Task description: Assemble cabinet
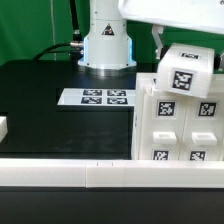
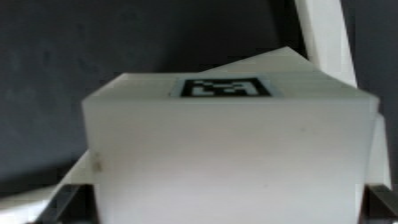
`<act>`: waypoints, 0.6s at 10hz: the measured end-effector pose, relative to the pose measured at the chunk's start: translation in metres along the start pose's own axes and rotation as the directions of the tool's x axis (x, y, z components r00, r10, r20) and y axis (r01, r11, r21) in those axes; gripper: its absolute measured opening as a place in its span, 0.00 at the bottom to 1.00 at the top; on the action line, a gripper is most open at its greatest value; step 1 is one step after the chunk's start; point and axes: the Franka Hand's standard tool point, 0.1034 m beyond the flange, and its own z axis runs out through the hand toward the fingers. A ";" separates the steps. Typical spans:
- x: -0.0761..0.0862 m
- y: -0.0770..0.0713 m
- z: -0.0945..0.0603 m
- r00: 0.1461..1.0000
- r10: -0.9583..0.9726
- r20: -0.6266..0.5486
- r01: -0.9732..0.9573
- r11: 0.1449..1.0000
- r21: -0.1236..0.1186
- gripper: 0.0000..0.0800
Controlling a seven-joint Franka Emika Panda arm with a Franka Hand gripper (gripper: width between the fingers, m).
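The cabinet [image 1: 178, 125], a thick-walled white box with square tags on its faces, stands at the exterior view's right on the black bench [image 1: 60, 100], at about 3 o'clock from the bench's middle. A smaller tagged white block [image 1: 188, 72] rides tilted at its top, directly under the descending arm, so the work lies straight below the gripper rather than off to one side. In the wrist view that block [image 2: 228, 150] fills nearly the whole picture, its tag at the top edge, with one dark fingertip [image 2: 54, 205] showing at each lower corner and a white upright of the cabinet [image 2: 320, 40] behind. The gripper [image 2: 228, 212] appears to straddle the block, probably holding it, but both fingers are barely in shot and contact cannot be confirmed. The cabinet's long axis looks upright in the exterior view; the block's tilt suggests it is not yet seated square.

The marker board [image 1: 98, 97] lies flat at about 12 o'clock from the bench's middle, right up by the cabinet, in front of the arm's white base [image 1: 106, 45]. A small white piece [image 1: 3, 128] sits at 9 o'clock on the bench's edge. A pale rail [image 1: 70, 172] runs along the near side. The bench in front of the board is bare, leaving room on that side.
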 end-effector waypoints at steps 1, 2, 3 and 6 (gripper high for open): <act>-0.008 -0.004 0.000 0.987 0.158 0.001 -0.158 0.987 -0.001 0.71; -0.016 -0.014 0.001 0.898 0.439 -0.008 -0.439 0.898 0.016 0.71; -0.021 -0.019 0.001 0.828 0.561 0.006 -0.561 0.828 0.020 0.71; -0.028 -0.027 0.002 0.560 0.827 0.053 -0.828 0.561 0.012 0.71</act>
